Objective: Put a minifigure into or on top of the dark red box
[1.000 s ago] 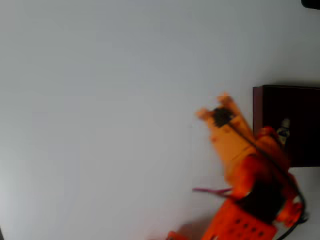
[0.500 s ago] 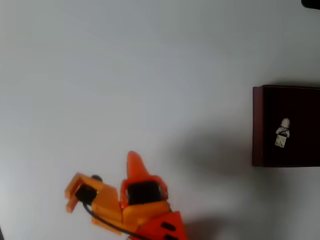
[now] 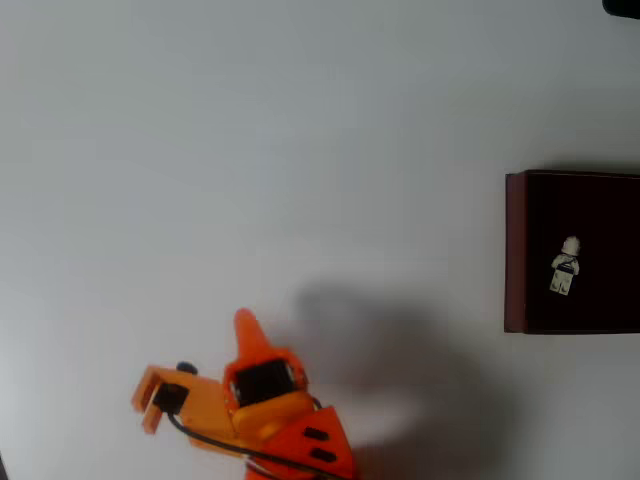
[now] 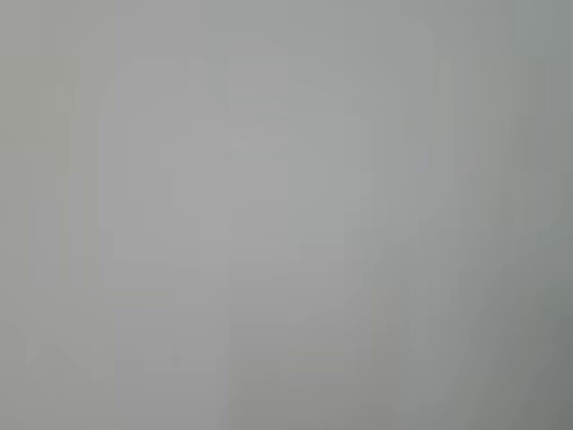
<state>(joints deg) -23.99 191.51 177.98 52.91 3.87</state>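
My figure [image 3: 565,268] lies flat on the dark floor of the red box [image 3: 515,252] at the right edge of the overhead view, head toward the far side, clear of the walls. It sits just where it did half a second ago, so it has settled and is not rolling.

What has changed is me. A second ago my arm reached right up against the box; now I have swung away to the near left of the table [image 3: 250,150], well apart from the box, and over the last half second I have drifted only a little nearer the bottom edge. My fingers [image 3: 190,375] point toward the far side. One orange tip sticks up toward the far side and the other part sits apart from it, so they look spread and hold nothing (though the picture is soft, and I would not swear how wide).

The wrist view gives a blank grey blur, most likely bare table.

I judge the job done: figure in the box, arm retreating to rest.
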